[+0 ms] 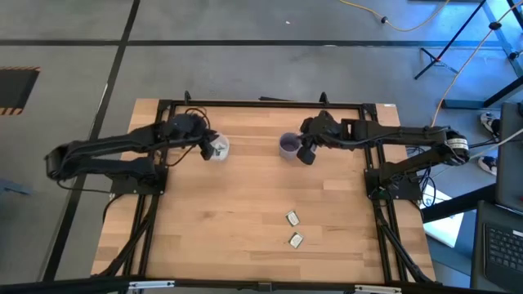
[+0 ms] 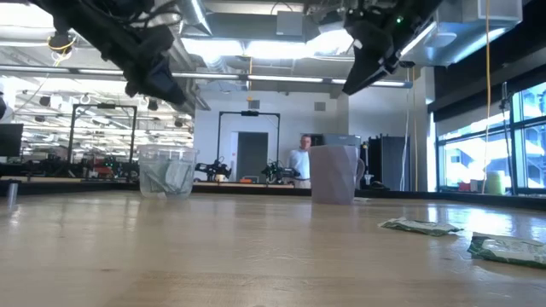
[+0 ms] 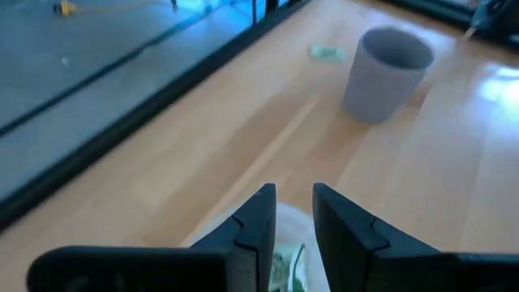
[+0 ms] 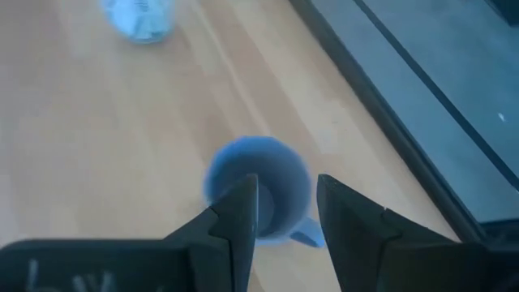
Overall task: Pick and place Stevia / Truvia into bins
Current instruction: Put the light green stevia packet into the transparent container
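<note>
A clear plastic cup (image 1: 218, 149) stands on the table's far left part with green and white packets (image 2: 173, 176) inside it. My left gripper (image 1: 211, 144) hovers just above it, open by a narrow gap; in the left wrist view a packet (image 3: 284, 268) in the cup shows through that gap (image 3: 293, 203). The purple-grey mug (image 1: 288, 145) stands upright to the cup's right. My right gripper (image 4: 285, 203) hangs open over the mug's rim (image 4: 280, 158), holding nothing. Two packets (image 1: 292, 217) (image 1: 296, 239) lie flat on the near right part of the table.
Another green packet (image 3: 327, 53) lies beyond the mug (image 3: 388, 73) near the far edge. The black frame rail (image 1: 261, 103) runs along the far edge, and the arm bases stand at both sides. Bare wood (image 1: 212, 220) lies between the clear cup and the near edge. A person (image 2: 300, 162) stands far behind.
</note>
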`<control>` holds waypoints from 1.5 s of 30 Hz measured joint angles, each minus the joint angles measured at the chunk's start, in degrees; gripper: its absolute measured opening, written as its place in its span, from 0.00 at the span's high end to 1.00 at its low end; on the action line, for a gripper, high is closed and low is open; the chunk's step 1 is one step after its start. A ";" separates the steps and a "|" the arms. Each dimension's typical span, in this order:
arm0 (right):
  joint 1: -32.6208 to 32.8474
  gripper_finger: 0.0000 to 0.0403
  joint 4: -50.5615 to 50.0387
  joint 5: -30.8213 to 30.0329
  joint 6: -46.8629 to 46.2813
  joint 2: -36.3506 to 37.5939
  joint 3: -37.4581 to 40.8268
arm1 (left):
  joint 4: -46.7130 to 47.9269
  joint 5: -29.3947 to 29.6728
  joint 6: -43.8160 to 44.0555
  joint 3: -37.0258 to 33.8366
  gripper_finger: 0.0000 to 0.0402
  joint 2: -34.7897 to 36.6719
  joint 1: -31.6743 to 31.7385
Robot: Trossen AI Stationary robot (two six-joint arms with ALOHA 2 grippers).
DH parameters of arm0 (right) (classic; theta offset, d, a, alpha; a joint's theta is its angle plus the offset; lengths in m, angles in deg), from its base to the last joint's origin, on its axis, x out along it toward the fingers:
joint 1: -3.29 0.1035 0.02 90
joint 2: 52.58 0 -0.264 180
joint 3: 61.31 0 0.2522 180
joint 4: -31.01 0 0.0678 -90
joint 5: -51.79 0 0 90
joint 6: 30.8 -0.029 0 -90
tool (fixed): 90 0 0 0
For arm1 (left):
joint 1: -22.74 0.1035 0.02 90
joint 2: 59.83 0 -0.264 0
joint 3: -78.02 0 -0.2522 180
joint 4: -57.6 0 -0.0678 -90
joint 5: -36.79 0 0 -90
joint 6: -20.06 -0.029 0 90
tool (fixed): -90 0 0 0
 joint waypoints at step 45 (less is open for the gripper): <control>-29.77 0.67 28.66 10.72 -25.38 -6.73 21.74 | -11.56 -0.03 -4.50 -4.15 0.82 10.06 -5.97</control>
